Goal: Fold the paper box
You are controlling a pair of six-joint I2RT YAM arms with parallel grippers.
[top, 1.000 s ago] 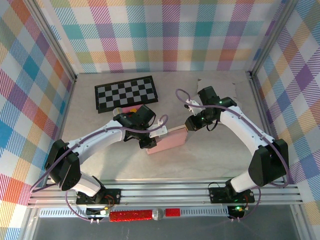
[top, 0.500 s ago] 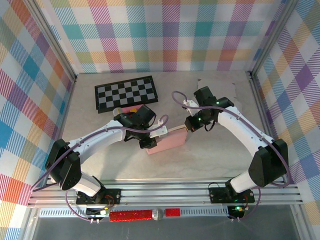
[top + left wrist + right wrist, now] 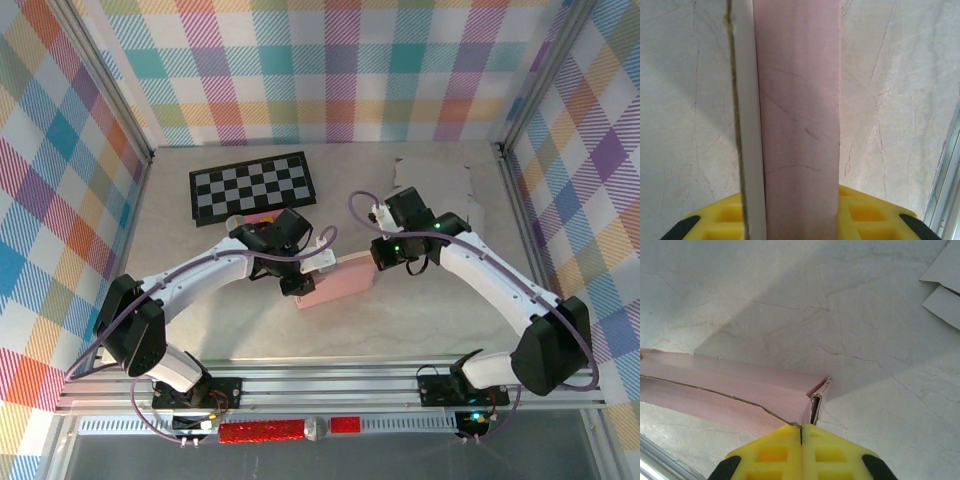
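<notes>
The left claw (image 3: 298,284) clamps the box (image 3: 340,282) at its 9 o'clock end, probably to steady it; the right claw (image 3: 801,437), fully closed, meets the 3 o'clock flap (image 3: 815,399).

At 6 o'clock the right gripper (image 3: 801,429) is seen with its yellow fingers (image 3: 770,455) pressed together, tips at the torn corner of the pink paper box (image 3: 740,390), which is laid from 9 o'clock to the centre. Pale cardboard pieces (image 3: 945,280) are seen at 2 o'clock on the marbled table (image 3: 790,290).
</notes>
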